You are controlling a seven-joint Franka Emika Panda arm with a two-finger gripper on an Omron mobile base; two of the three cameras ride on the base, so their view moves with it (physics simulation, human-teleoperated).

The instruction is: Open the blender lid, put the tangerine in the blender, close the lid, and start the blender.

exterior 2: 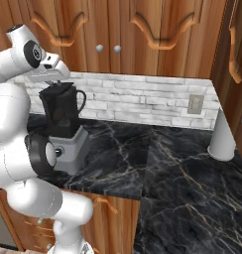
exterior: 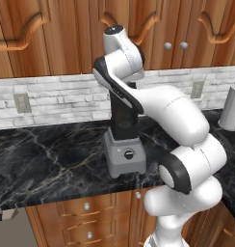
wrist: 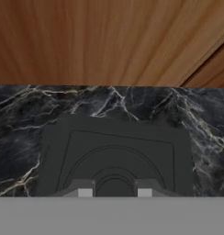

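"Firstly, item one, the claw (wrist: 114, 192)," the clerk reads. "Condition: the two fingertips (wrist: 85, 191) stand apart with nothing between them. Position: poised above the lid (wrist: 116, 147) and pointing straight down at it."

"Reason for that position?" the checker asks.

"Probably just after closing the lid, with starting the blender next. The gap between the fingers lines up with the round raised centre of the lid, which looks like the part to grip. Whether the tips are touching it cannot be told."

"Item two?"

"The lid: flat, square and black. It appears to be seated on the jar (exterior 2: 61, 111), so the closing is judged already done, with the tangerine inside."

"Item three?"

"The blender (exterior: 125, 157): grey base, knob (exterior: 128, 155) facing the front edge, and a dark jar with a side handle. It stands upright on the counter (wrist: 22, 110) near the front, beneath the bent arm. The knob's outward placement keeps it reachable for the start step."

"Surroundings?"

"Wooden cabinets (wrist: 109, 41) above and a brick backsplash with an outlet (exterior: 21, 102). A grey cylinder (exterior 2: 223, 134) stands well apart, in the corner, and is no part of the job."
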